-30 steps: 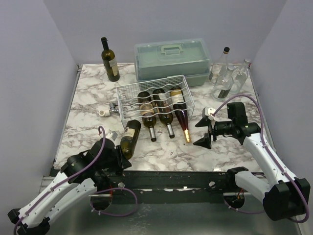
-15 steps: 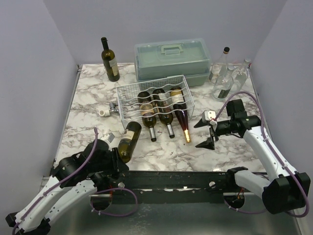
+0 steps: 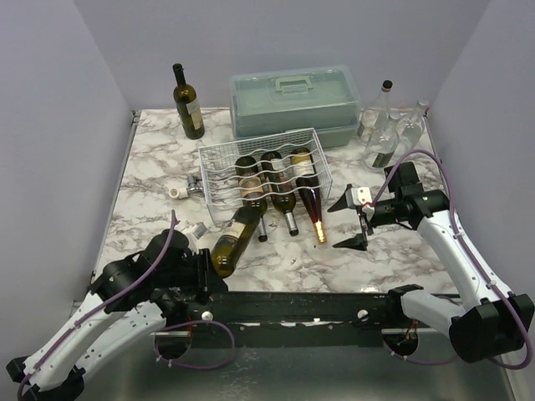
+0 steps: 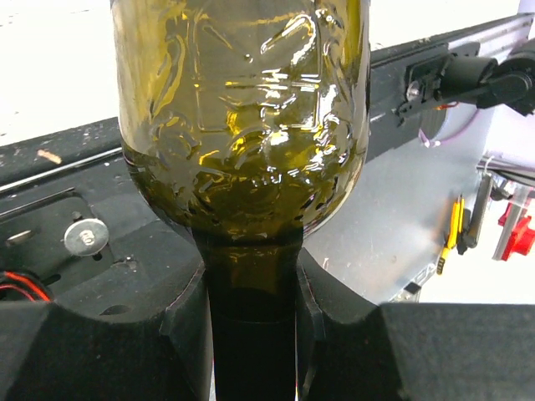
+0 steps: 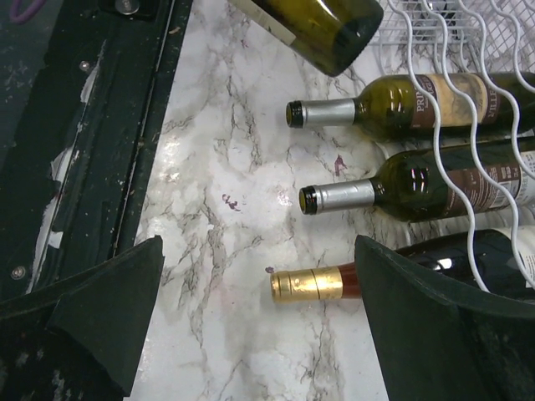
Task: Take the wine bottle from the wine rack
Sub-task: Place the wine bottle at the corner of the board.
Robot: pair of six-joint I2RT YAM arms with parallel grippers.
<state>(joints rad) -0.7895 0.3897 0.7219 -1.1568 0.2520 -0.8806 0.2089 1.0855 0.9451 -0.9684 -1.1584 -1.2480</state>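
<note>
Closest to me, my left gripper (image 4: 251, 334) is clamped tight on the thin neck of the green wine bottle (image 4: 242, 125). From above, I can see this bottle is off the wine rack (image 3: 216, 160). It sits between the rack and the front rail (image 3: 292, 305), with its neck toward me and its fat end pointing away.

A second ago it pointed nearly straight back. Now the fat end has swung to the right, just beside the neck of the nearest silver-topped bottle (image 3: 251, 192). I think the pull-out is done, and what is left is to put the bottle down somewhere safe. I cannot tell if it rests on the table (image 3: 150, 167) or hangs just above it. If it swings more, it may bump that neck.

A bit farther out, my right gripper (image 3: 344, 225) has its fingers spread wide and holds nothing. Its wrist has shifted back a little, and it waits beside the gold-topped bottle (image 3: 320, 230).

Behind the rack are a grey-green case (image 3: 294, 100), a dark standing bottle (image 3: 188, 102) and some clear glass bottles (image 3: 386, 125).
</note>
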